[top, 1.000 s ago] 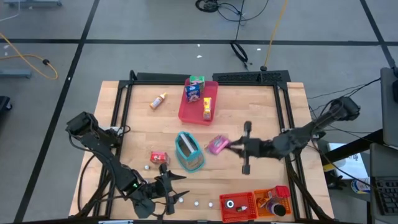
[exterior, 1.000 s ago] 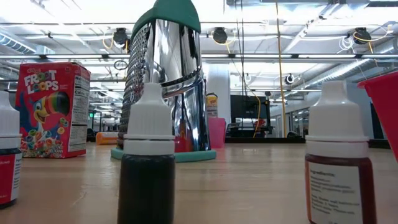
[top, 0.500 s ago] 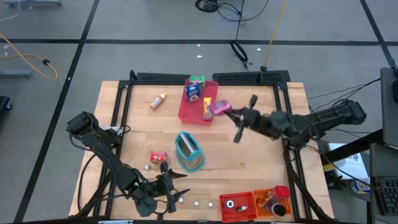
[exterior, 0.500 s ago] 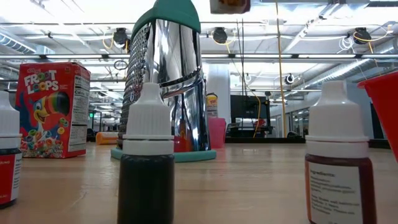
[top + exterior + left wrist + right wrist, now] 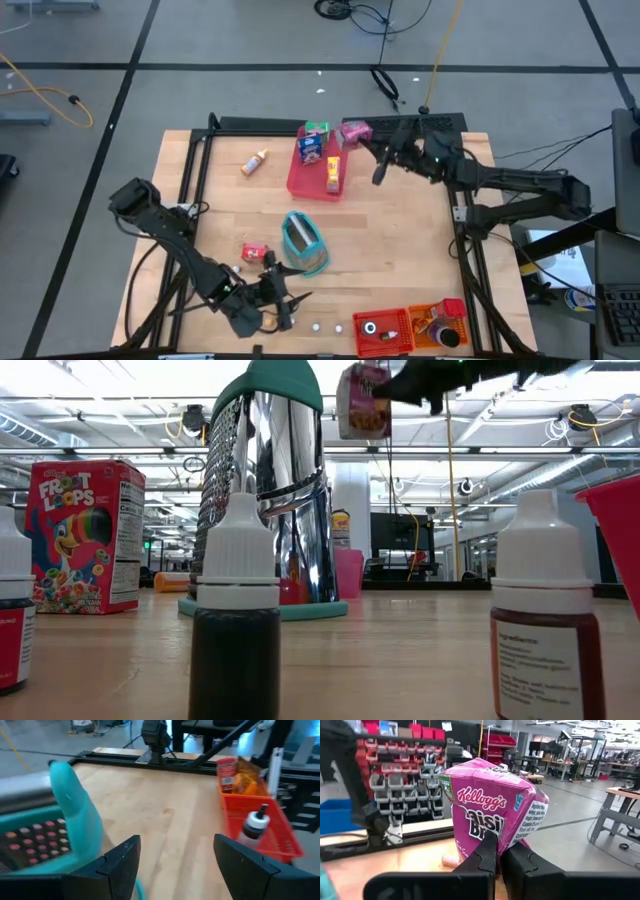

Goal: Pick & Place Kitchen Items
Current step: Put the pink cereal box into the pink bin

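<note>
Right pincer [image 5: 364,140] grips my pink cereal packet [image 5: 355,131] aloft beside the pink tray [image 5: 300,180]. Left pincer [image 5: 283,300] hovers part open near the grater [image 5: 303,243].

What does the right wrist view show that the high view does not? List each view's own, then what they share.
Right wrist view only: the Kellogg's lettering on the pink box.

High view only: the pink tray near that box, the grater, the red and orange bins, and the left gripper open near the table's front edge.

Both: the right gripper shut on the pink box.
</note>
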You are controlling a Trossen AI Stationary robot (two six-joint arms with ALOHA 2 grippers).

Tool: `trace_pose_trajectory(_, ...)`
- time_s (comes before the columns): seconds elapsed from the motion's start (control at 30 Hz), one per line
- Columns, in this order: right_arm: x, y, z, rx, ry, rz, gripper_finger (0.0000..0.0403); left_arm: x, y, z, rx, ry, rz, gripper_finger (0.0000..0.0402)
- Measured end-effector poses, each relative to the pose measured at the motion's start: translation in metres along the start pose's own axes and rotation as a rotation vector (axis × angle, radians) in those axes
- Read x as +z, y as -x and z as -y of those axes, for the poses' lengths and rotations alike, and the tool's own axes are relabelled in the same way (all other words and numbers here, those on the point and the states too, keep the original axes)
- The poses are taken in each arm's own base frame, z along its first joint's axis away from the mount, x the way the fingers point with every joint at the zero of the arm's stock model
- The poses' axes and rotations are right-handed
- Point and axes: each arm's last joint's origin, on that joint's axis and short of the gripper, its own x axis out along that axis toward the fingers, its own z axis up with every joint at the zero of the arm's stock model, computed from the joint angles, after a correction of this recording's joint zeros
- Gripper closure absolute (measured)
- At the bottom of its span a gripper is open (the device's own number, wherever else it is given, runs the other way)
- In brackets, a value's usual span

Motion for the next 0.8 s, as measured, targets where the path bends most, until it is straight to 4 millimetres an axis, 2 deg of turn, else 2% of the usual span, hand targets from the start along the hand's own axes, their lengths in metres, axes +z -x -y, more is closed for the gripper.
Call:
trace_pose_trajectory(0.23,-0.03,-0.014,0.032,0.002,-0.051,0.041,0.0399,0.009,-0.022,-0.018,0.076,-0.039,0.001,0.0149)
trace_pose_trajectory(0.43,-0.061,-0.037,0.053,-0.027,-0.068,-0.009,0.0399,0.014,-0.038,-0.031,0.056,-0.074,-0.027,0.0149)
trace_pose_trajectory(0.67,-0.09,-0.057,0.067,-0.045,-0.089,-0.028,0.0399,0.016,-0.043,-0.034,0.015,-0.098,-0.046,0.0149)
trace_pose_trajectory(0.8,-0.099,-0.062,0.072,-0.045,-0.104,-0.031,0.0399,0.016,-0.043,-0.033,-0.02,-0.097,-0.058,0.0149)
